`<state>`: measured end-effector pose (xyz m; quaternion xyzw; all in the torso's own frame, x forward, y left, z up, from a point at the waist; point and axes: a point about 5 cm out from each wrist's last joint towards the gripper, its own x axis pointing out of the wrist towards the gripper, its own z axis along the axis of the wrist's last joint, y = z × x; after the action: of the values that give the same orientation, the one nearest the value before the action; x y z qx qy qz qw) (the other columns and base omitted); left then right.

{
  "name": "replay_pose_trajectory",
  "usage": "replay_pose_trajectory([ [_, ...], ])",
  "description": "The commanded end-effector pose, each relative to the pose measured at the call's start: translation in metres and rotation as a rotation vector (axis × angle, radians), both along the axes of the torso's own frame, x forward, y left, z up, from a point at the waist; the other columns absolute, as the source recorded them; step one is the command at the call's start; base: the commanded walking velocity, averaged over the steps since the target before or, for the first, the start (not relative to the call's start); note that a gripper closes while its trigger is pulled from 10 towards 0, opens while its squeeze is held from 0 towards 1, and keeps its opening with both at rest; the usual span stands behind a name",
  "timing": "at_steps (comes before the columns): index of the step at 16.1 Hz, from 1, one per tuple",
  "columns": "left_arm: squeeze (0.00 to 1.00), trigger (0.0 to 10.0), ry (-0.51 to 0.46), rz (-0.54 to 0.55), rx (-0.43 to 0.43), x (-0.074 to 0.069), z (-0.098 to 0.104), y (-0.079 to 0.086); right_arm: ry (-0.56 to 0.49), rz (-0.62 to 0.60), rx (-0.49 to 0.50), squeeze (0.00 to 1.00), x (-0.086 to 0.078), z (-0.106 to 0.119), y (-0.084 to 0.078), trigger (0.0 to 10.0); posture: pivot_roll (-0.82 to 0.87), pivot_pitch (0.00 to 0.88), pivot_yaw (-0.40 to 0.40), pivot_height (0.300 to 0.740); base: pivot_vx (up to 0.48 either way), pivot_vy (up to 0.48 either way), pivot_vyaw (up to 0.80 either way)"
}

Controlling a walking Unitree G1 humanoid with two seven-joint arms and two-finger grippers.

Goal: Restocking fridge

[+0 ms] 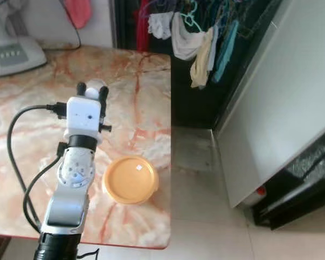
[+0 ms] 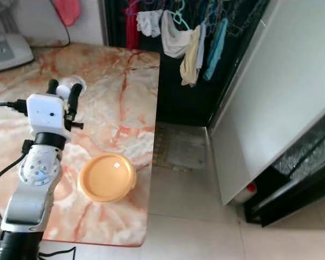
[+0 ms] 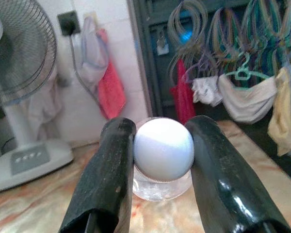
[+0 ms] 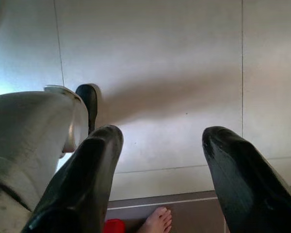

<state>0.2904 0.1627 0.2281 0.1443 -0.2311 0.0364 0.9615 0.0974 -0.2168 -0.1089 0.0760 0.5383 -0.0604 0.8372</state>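
- Small clear jar w/ white round lid, upright on marble table, toward its far side.
- Left gripper clamped on the jar, fingers touching both sides of the lid.
- Yellow lidded container nr table's front edge.
- Right gripper hangs over tile floor, fingers spread, holding nothing.
- Fan at back; clothes on hangers; white fridge door on right.

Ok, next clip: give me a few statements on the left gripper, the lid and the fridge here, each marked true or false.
1. The left gripper grips a small white-capped jar. True.
2. The yellow lid lies on the floor. False: it lies on the marble table.
3. The right gripper holds the lid. False: it hangs open over floor tiles.
4. The jar stands on the table. True.
5. The fridge stands left of the table. False: right.
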Motion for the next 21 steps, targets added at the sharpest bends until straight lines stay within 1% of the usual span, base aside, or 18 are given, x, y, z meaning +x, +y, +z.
replay_pose_trajectory([
  [1,0.00,10.0,-0.032,-0.005,0.017,-0.002,0.006,-0.003,0.006,-0.022,-0.006,0.00,-0.005,0.000,-0.004,10.0,0.08,0.074,-0.100,0.740,0.000,-0.480,0.00],
  [8,0.00,10.0,-0.029,-0.030,0.032,-0.002,0.005,-0.008,0.012,-0.021,-0.006,0.00,-0.006,-0.001,-0.003,10.0,0.08,0.053,-0.090,0.740,0.000,-0.480,0.00],
  [11,0.00,10.0,-0.031,-0.033,0.036,-0.001,0.006,-0.008,0.015,-0.018,-0.008,0.00,-0.007,-0.001,-0.002,10.0,0.08,0.049,-0.088,0.740,0.000,-0.480,-0.78],
  [12,0.00,10.0,-0.027,-0.035,0.035,-0.001,0.005,-0.008,0.013,-0.022,-0.008,0.00,-0.006,-0.001,-0.002,10.0,0.08,0.050,-0.088,0.740,0.000,-0.480,0.00],
  [15,0.00,10.0,0.016,-0.065,0.019,0.002,-0.001,-0.009,0.006,-0.033,-0.010,0.00,-0.005,-0.001,-0.003,10.0,0.08,0.062,-0.091,0.740,0.000,-0.100,0.00],
  [16,0.00,10.0,0.069,-0.088,-0.008,0.003,-0.010,-0.008,0.004,-0.035,-0.010,0.00,-0.005,-0.001,-0.003,10.0,0.07,0.066,-0.092,0.740,0.000,0.000,0.00],
  [17,0.00,10.0,0.125,-0.071,-0.010,0.005,-0.022,-0.003,0.002,-0.038,-0.009,0.00,-0.005,-0.001,-0.003,10.0,0.07,0.068,-0.091,0.740,0.000,0.000,0.00],
  [18,0.00,10.0,0.203,-0.030,-0.047,0.009,-0.038,0.010,0.000,-0.042,-0.007,0.00,-0.005,-0.001,-0.002,10.0,0.07,0.073,-0.089,0.740,0.000,0.000,0.00],
  [19,0.00,10.0,0.254,-0.020,-0.066,0.012,-0.049,0.018,-0.003,-0.049,-0.005,0.00,-0.004,-0.001,-0.002,10.0,0.07,0.072,-0.087,0.740,0.000,0.000,0.00],
  [21,0.00,10.0,0.351,0.004,-0.069,0.016,-0.073,0.034,-0.006,-0.055,-0.003,0.00,-0.004,-0.001,-0.001,10.0,0.06,0.074,-0.084,0.740,0.000,0.000,0.00],
])
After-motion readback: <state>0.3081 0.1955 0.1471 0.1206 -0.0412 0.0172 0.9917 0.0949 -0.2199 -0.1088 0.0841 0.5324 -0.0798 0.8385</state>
